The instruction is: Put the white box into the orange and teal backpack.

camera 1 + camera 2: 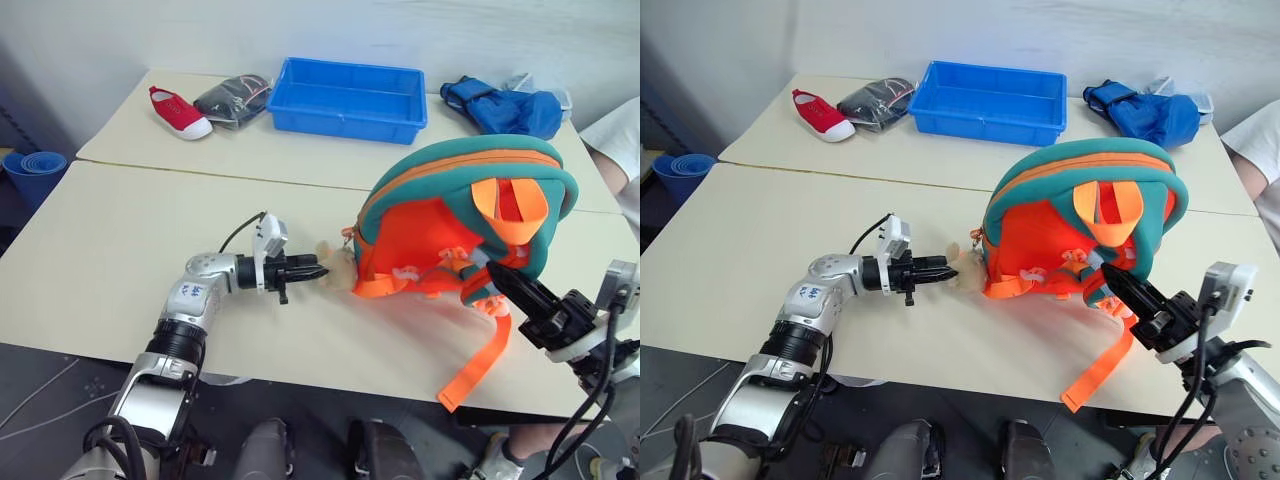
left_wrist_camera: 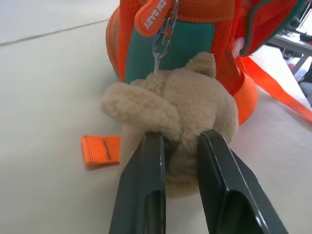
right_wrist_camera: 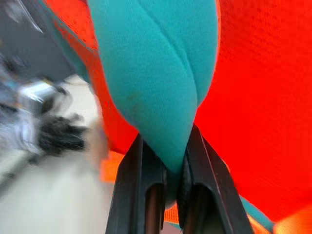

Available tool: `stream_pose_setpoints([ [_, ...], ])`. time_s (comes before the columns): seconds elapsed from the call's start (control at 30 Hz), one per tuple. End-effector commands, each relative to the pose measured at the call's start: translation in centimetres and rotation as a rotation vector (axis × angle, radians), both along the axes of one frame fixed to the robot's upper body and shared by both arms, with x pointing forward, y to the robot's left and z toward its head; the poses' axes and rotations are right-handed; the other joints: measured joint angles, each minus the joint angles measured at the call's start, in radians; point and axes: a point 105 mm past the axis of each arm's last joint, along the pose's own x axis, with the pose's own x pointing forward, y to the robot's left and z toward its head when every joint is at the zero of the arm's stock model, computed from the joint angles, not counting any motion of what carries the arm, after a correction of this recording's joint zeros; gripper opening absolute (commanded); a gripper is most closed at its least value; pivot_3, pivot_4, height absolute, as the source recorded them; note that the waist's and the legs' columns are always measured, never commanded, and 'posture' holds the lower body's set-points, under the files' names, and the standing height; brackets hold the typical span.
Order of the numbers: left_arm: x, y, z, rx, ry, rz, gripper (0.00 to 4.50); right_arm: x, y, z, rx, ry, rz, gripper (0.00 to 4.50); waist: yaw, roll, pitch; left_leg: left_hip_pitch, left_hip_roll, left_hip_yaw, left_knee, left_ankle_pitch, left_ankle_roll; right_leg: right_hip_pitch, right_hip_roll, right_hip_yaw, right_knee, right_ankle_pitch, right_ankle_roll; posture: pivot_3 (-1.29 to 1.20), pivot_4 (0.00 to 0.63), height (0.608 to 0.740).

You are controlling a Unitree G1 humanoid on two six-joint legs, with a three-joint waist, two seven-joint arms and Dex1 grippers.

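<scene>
The orange and teal backpack [image 1: 455,225] stands upright on the table [image 1: 120,250], near its front edge. The left gripper [image 2: 179,141] is clenched on the tan plush head [image 2: 175,105] at the backpack's base. The left wrist view shows the zipper pull [image 2: 155,17] above the plush. The right gripper [image 3: 165,146] pinches a teal fold [image 3: 161,73] of the backpack, seen close in the right wrist view. A blue tray [image 1: 348,97] lies behind the backpack.

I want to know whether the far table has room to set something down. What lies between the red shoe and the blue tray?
A dark folded garment lies between the red shoe and the blue tray, touching the tray's near corner, as the left eye view shows.
</scene>
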Motion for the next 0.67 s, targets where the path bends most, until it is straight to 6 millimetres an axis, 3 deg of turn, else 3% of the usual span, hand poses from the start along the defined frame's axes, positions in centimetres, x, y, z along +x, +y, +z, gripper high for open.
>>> stream_pose_setpoints([
  [0.03, -0.3, 3.1, 3.0, -0.001, -0.166, 0.049, 1.54, 0.1, -0.1, 0.1, -0.241, -0.106, -0.015, 0.67, -0.005, 0.000, 0.000, 0.000, 0.000, 0.000, 0.000, 0.000, 0.000, 0.000, 0.000, 0.000, 0.000, 0.000, 0.000, 0.00, 0.150, 0.740],
  [0.13, -1.2, 5.6, 3.4, 0.037, -0.155, 0.056, 2.49, -0.4, 0.4, -0.3, -0.360, -0.142, 0.052, 1.64, -0.017, 0.000, 0.000, 0.000, 0.001, 0.000, -0.001, 0.000, -0.001, -0.001, 0.001, 0.000, 0.002, 0.000, -0.001, 0.00, 0.150, 0.740],
  [0.27, -3.1, 9.8, 1.9, 0.171, -0.107, 0.104, 3.72, -2.7, -1.7, -2.0, -0.565, -0.070, 0.161, 3.03, -0.018, 0.001, 0.000, 0.001, 0.000, 0.000, -0.003, 0.000, 0.000, 0.000, 0.001, 0.000, 0.002, 0.000, -0.001, 0.00, 0.150, 0.740],
  [0.33, -4.4, 11.9, 1.5, 0.207, -0.130, 0.150, 4.35, -4.0, -4.6, -2.4, -0.639, -0.011, 0.148, 3.71, -0.016, 0.001, 0.000, 0.002, 0.001, 0.000, -0.003, -0.001, 0.001, 0.002, 0.000, -0.001, -0.001, 0.000, -0.001, 0.00, 0.150, 0.740],
  [0.4, -6.1, 13.3, 1.2, 0.221, -0.153, 0.165, 4.50, -5.3, -7.3, -3.0, -0.697, 0.055, 0.138, 4.35, -0.017, 0.001, 0.000, 0.002, 0.000, 0.000, -0.003, -0.002, 0.002, 0.003, -0.001, 0.000, -0.006, 0.000, -0.001, 0.00, 0.150, 0.740],
  [0.5, -7.9, 14.0, 0.0, 0.288, -0.164, 0.200, 4.50, -6.3, -9.3, -3.9, -0.815, 0.081, 0.164, 4.46, -0.019, 0.001, 0.000, 0.006, 0.001, -0.001, -0.004, -0.009, 0.005, 0.007, -0.002, 0.000, -0.009, 0.000, -0.001, 0.00, 0.150, 0.740],
  [0.67, -8.8, 14.1, -0.5, 0.296, -0.159, 0.224, 4.50, -4.9, -10.4, -3.8, -0.823, 0.018, 0.113, 4.46, -0.021, 0.003, 0.000, 0.018, 0.002, -0.002, -0.007, -0.014, -0.002, 0.017, -0.003, 0.000, -0.010, -0.003, -0.005, 0.00, 0.150, 0.740],
])
